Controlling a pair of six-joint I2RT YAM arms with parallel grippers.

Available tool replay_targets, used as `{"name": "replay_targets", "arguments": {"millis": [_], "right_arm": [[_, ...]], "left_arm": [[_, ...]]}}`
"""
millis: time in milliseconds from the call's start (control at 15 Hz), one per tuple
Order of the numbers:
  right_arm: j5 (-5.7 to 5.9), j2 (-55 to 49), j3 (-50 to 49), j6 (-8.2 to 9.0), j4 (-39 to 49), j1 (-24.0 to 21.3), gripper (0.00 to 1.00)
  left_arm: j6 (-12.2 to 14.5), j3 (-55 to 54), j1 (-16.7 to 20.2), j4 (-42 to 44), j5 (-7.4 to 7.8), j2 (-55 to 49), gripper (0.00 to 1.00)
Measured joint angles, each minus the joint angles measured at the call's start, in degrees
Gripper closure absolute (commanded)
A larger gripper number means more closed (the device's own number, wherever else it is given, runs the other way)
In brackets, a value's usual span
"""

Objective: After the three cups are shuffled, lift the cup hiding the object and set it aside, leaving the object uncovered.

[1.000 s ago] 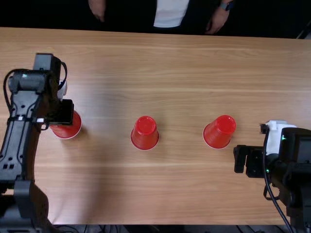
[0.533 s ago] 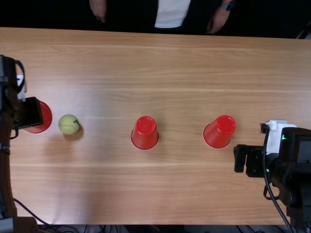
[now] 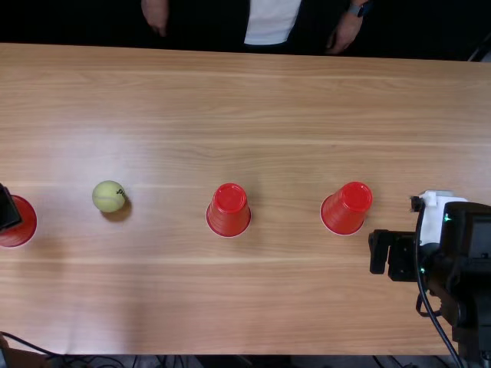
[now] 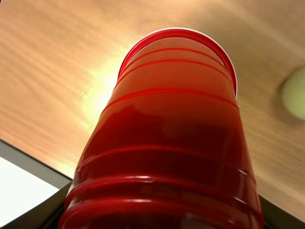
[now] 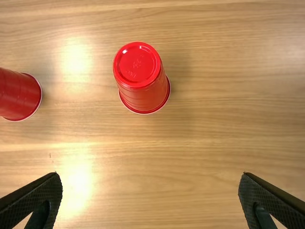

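Observation:
A yellow-green ball (image 3: 109, 196) lies uncovered on the left part of the wooden table (image 3: 245, 100). At the far left edge a red cup (image 3: 17, 221) is held in my left gripper (image 3: 6, 208), which is shut on it. The left wrist view looks along that cup (image 4: 167, 143) mouth-down, with the ball (image 4: 294, 93) beside it. Two other red cups stand upside down, one in the middle (image 3: 229, 209) and one to the right (image 3: 347, 207). My right gripper (image 5: 152, 202) is open, hanging short of the right cup (image 5: 140, 76), at the table's right end (image 3: 390, 255).
A person stands across the table at the far edge (image 3: 268, 19), hands off the cups. Bare wood lies between the cups and along the near edge. The middle cup (image 5: 18, 94) sits at the side of the right wrist view.
My left gripper has carried its red cup leftward off the ball, from about where the ball lies out to the table's left edge. The ball is now uncovered. The right arm has not moved.

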Motion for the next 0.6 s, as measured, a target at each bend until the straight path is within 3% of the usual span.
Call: {"name": "replay_targets", "arguments": {"millis": [200, 333, 467, 600], "right_arm": [[0.02, 0.0, 0.0, 0.0, -1.2, 0.0, 0.0], [0.0, 0.0, 0.0, 0.0, -2.1, 0.0, 0.0], [0.0, -0.3, 0.0, -0.02, -2.2, 0.0, 0.0], [0.02, -1.0, 0.0, -0.02, -2.2, 0.0, 0.0]], "left_arm": [[0.0, -2.2, 1.7, 2.3, 0.09, 3.2, 0.78], [0.0, -3.7, 2.5, 2.6, 0.15, 7.1, 0.68], [0.0, -3.9, 2.9, 2.7, 0.09, 8.9, 0.41], [0.0, -3.9, 3.0, 2.7, 0.11, 10.9, 0.0]]}}
